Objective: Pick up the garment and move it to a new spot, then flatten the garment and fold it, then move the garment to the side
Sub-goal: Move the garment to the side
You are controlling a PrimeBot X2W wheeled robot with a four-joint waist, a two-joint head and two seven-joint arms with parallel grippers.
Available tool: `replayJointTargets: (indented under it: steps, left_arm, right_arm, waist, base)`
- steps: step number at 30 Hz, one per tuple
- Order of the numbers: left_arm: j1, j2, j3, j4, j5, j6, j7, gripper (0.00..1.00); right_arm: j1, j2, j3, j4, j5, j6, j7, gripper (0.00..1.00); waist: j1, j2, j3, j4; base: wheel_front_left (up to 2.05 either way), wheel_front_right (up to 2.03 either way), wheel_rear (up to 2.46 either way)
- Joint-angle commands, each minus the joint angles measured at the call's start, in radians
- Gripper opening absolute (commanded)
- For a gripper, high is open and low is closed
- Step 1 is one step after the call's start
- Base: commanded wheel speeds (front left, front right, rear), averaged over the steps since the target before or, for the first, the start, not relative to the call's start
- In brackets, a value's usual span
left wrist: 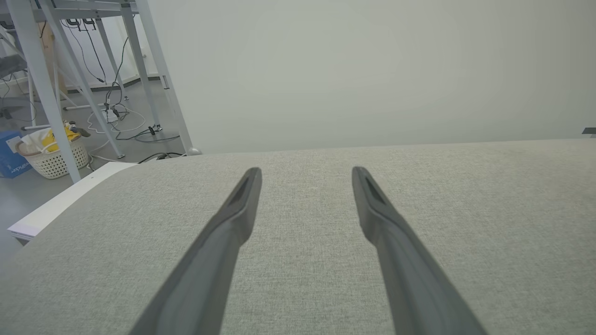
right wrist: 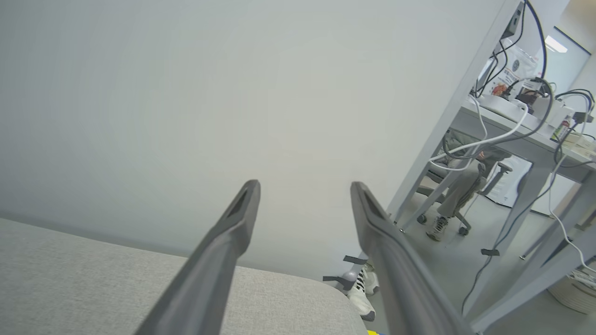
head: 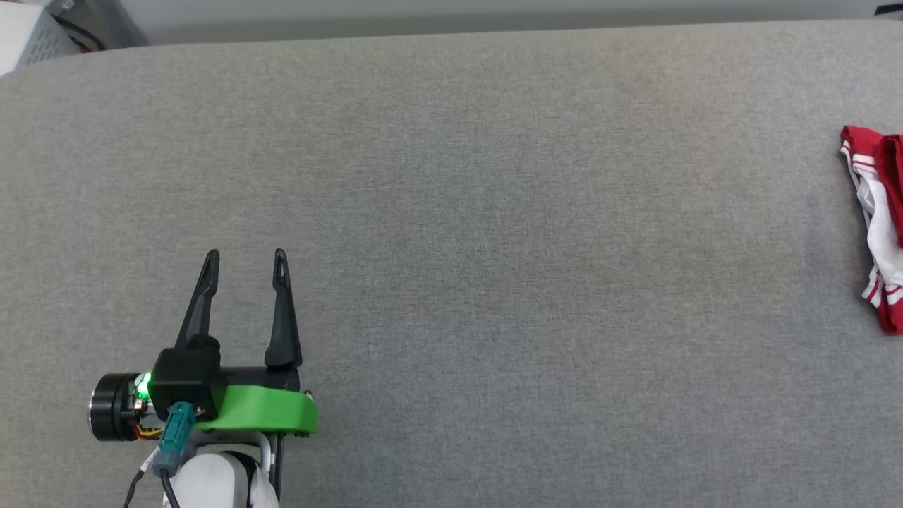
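Observation:
The garment (head: 878, 212), red with white and red-white striped trim, lies bunched at the far right edge of the head view, partly cut off by the frame. My left gripper (head: 245, 255) hovers low on the left side of the grey table (head: 451, 212), open, nothing between its fingers, far from the garment. In the left wrist view the left gripper (left wrist: 306, 173) stands open over bare grey cloth. In the right wrist view my right gripper (right wrist: 303, 187) is open and empty, pointing past the table's rounded corner (right wrist: 321, 288) toward a pale wall.
The table's far edge runs along the top of the head view, with a white unit (head: 32, 32) beyond the left corner. Metal frame legs (left wrist: 46, 93), cables and a white basket (left wrist: 53, 156) stand left. A desk (right wrist: 521, 135), an office chair and a person's shoes (right wrist: 363, 291) are right.

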Motion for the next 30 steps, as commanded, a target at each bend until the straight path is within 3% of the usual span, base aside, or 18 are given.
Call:
replayJointTargets:
  steps: [1, 10, 20, 30]
  left_arm:
    - [0.014, -0.003, 0.005, 0.006, -0.007, 0.001, -0.006, 1.00]
    - [0.048, -0.010, 0.011, 0.028, -0.012, -0.007, -0.006, 1.00]
    - [0.085, -0.017, 0.006, 0.054, -0.008, -0.009, -0.006, 1.00]
    - [0.130, -0.018, 0.003, 0.076, -0.017, -0.032, -0.006, 1.00]
  right_arm:
    - [0.036, 0.040, -0.018, -0.042, -0.030, -0.001, -0.008, 1.00]
    - [0.283, 0.309, -0.081, -0.327, -0.137, -0.001, -0.009, 1.00]
    - [0.569, 0.492, -0.061, -0.411, -0.155, -0.001, -0.009, 1.00]
    - [0.729, 0.539, -0.052, -0.445, -0.141, -0.001, -0.009, 1.00]
  waist:
    - [0.0001, 0.0000, -0.050, 0.047]
    - [0.0001, 0.0000, -0.108, 0.093]
    - [0.0001, 0.0000, -0.172, 0.102]
    - [0.0001, 0.0000, -0.224, 0.092]
  base:
    - [0.00, 0.00, 0.00]
    - [0.00, 0.00, 0.00]
    - [0.00, 0.00, 0.00]
    - [0.00, 0.00, 0.00]
